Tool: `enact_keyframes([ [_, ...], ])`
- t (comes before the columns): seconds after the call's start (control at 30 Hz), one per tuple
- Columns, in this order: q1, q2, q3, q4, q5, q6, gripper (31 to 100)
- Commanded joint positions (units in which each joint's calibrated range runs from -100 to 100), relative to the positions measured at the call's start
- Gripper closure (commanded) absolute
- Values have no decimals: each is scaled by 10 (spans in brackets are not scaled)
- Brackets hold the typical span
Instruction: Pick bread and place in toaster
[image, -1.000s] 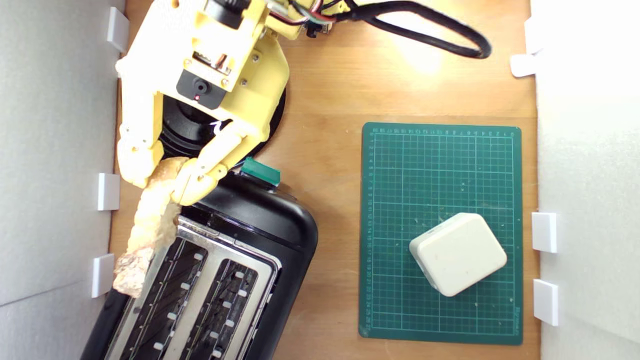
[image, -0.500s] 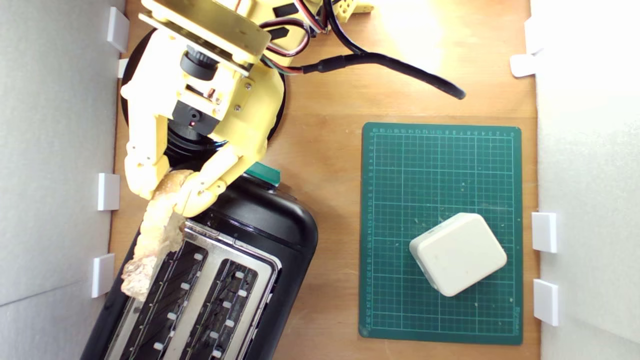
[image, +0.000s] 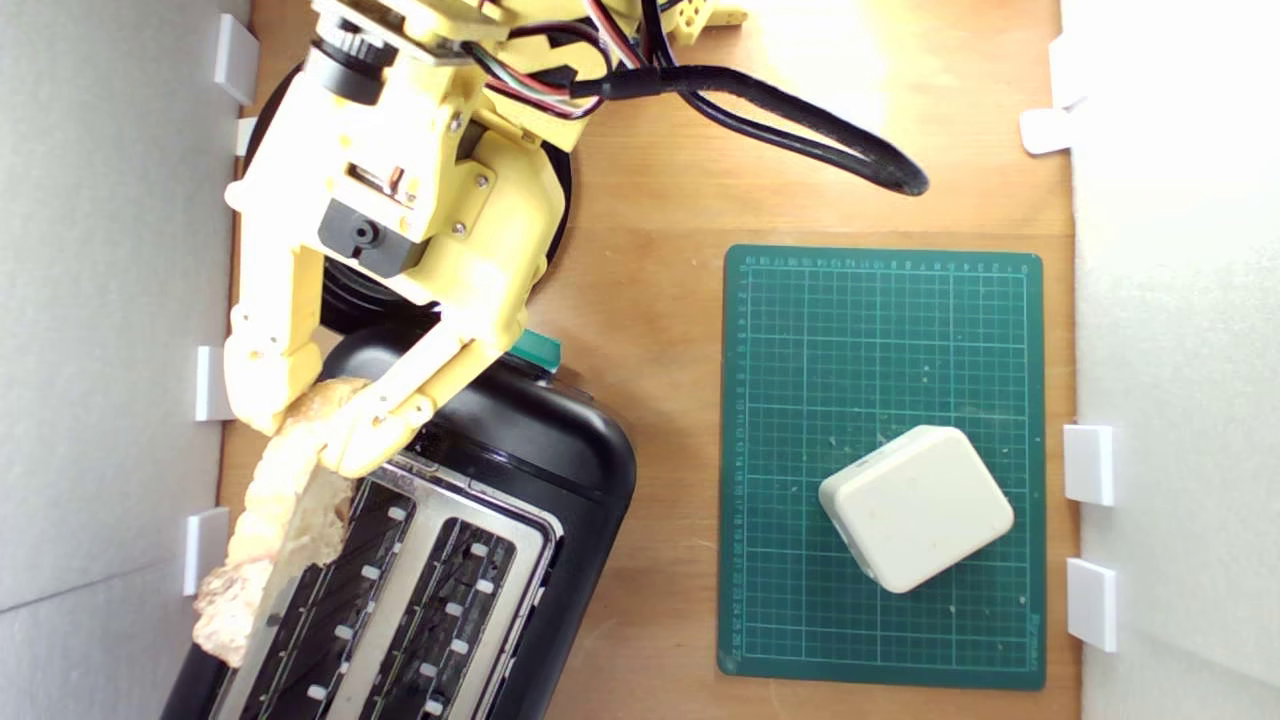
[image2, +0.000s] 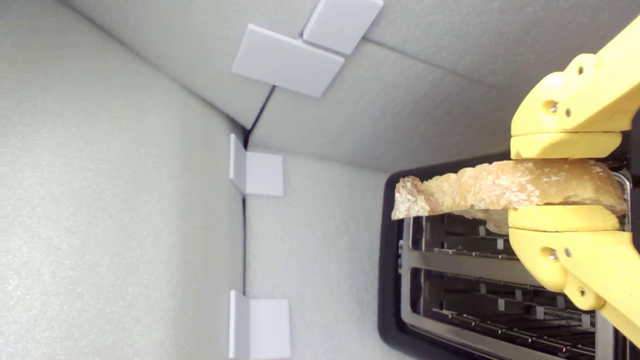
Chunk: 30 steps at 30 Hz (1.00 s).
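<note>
Dark green gridded cutting mat (image: 880, 330) is lying flat on the wooden tabletop (image: 650, 250), with a cream-white rounded square block (image: 915, 507) sitting on its lower part. Round black plate (image: 350, 300) is showing partly at the exterior view's upper left. Pale grey foam walls (image2: 125, 200) with white clips (image: 1088, 463) are lining both sides

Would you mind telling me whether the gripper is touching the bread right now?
Touching. In the wrist view the gripper has both yellow fingers pressed flat against opposite faces of the bread, with no gap on either side, above the toaster.
</note>
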Motion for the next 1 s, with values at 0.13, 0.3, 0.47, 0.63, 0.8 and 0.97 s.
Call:
enact_keyframes([
  [0.13, 4, 2, -24, -4, -24, -1, 786],
  [0.3, 4, 31, -24, -4, -24, -1, 786],
  [0.47, 5, 38, -24, -4, -24, -2, 786],
  [0.63, 4, 59, -23, -4, -24, -4, 786],
  [0.8, 0, 77, -23, -4, -24, -5, 786],
  [0.97, -3, 95, -24, -4, -24, -6, 786],
])
